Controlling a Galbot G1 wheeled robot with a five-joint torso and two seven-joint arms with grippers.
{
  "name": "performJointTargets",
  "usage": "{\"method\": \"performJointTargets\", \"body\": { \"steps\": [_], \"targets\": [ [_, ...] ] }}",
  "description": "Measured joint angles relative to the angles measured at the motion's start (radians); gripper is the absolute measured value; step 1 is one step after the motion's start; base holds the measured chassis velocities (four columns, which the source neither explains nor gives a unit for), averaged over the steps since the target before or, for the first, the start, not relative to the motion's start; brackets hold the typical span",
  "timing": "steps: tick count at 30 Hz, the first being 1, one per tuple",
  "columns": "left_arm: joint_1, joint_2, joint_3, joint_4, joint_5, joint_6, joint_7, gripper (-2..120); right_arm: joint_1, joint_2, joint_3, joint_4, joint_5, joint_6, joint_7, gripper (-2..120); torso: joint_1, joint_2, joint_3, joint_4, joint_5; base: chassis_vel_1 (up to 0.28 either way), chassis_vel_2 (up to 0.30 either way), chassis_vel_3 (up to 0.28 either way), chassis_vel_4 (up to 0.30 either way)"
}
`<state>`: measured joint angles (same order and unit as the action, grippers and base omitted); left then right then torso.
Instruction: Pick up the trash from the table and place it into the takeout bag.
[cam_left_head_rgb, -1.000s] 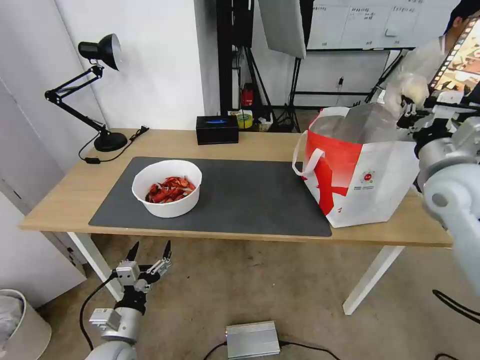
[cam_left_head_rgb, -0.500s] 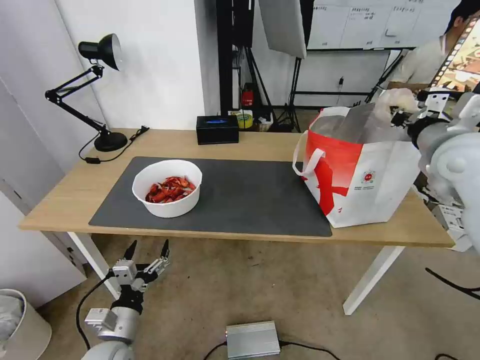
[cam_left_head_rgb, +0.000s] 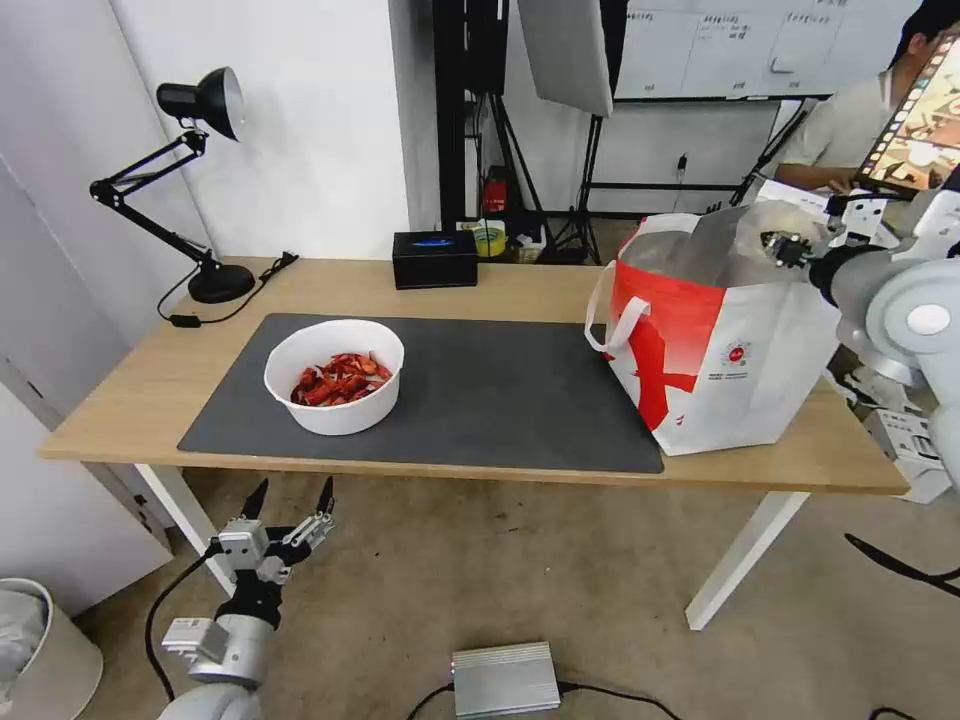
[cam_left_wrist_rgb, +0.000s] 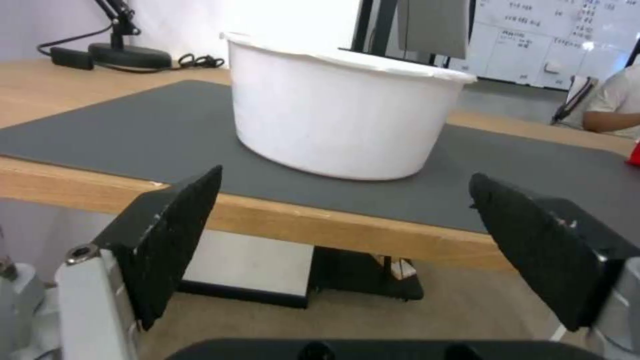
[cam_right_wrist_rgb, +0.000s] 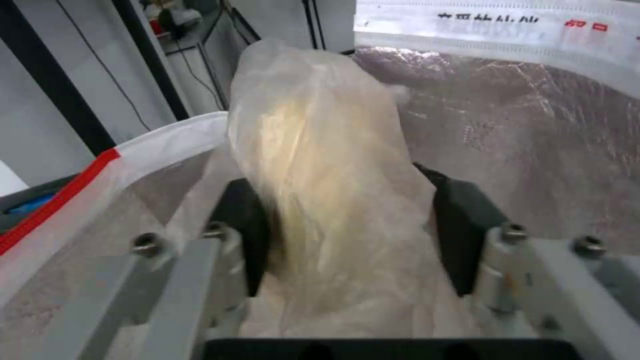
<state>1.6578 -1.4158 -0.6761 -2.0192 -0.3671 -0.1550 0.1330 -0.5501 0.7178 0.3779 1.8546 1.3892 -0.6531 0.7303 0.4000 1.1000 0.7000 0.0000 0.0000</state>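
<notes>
across the room's near side runs the long light-wood table (cam_left_head_rgb: 520, 290), with a dark grey mat (cam_left_head_rgb: 500, 390) covering most of its top. at the table's right end stands the red-and-white takeout bag (cam_left_head_rgb: 715, 350), mouth open, foil lining showing. on the left part of the mat sits the white round bowl (cam_left_head_rgb: 334, 376) of red crayfish shells. over the bag's open mouth the right gripper (cam_right_wrist_rgb: 347, 220) is letting go of the small clear bag (cam_right_wrist_rgb: 320, 180) with its pale lump, which hangs against the foil. below the table's front edge, just before the bowl, the left gripper (cam_left_head_rgb: 290, 500) hangs with its fingers spread wide, holding nothing.
</notes>
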Motion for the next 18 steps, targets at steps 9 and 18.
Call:
{"method": "performJointTargets", "body": {
  "steps": [9,18],
  "targets": [
    [0.008,-0.008,-0.004,-0.011,-0.002,-0.002,0.0,100,0.002,0.004,0.0,0.012,0.037,0.008,0.042,84,0.0,0.0,0.0,0.0,0.0,0.0,0.0,0.0,0.0],
    [0.017,-0.016,-0.005,-0.019,-0.002,-0.005,0.002,100,-0.037,0.011,0.01,0.042,-0.061,0.182,-0.058,100,0.0,0.0,0.0,0.0002,0.0,0.0,0.0,0.0,0.0]
  ]
}}
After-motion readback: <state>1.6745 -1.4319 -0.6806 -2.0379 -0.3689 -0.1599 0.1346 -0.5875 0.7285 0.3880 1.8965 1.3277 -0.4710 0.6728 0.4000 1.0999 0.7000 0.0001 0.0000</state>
